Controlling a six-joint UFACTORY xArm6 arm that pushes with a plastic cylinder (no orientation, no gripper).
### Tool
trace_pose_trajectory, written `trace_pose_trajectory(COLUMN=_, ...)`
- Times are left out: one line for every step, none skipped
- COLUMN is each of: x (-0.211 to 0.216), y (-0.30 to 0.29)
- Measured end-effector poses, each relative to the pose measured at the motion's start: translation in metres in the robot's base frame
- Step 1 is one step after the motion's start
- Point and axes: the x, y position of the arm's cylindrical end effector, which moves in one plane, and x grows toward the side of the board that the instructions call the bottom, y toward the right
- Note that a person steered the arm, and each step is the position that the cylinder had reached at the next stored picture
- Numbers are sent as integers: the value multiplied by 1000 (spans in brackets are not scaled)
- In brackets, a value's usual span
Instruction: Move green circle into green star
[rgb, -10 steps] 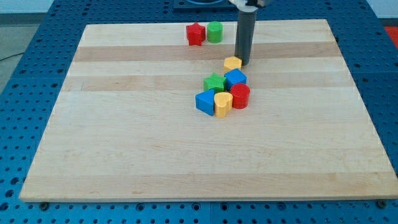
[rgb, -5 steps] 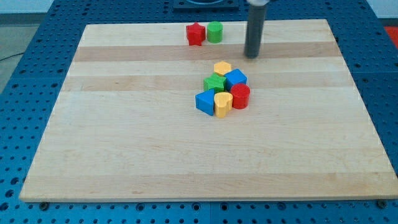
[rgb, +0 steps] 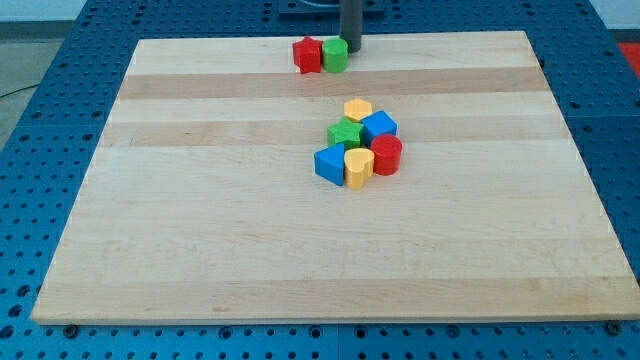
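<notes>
- Rod upright at the view's top; my tip (rgb: 352, 49) touches the green circle (rgb: 335, 56) on its right, holding nothing.
- Green circle abuts red star (rgb: 307, 55), well apart from green star (rgb: 346, 133) in the central cluster.

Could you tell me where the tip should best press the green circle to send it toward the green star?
Press its upper side: the green star lies toward the view's bottom. My tip sits at the green circle's upper right, red star touching its left.

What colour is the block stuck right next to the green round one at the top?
Red. The red star sits touching the green circle on its left, seen in the camera view.
</notes>
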Motion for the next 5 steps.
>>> trace_pose_trajectory(x=13, y=-22)
trace_pose_trajectory(x=44, y=-36)
trace_pose_trajectory(x=80, y=-36)
trace_pose_trajectory(x=103, y=-36)
trace_pose_trajectory(x=112, y=-39)
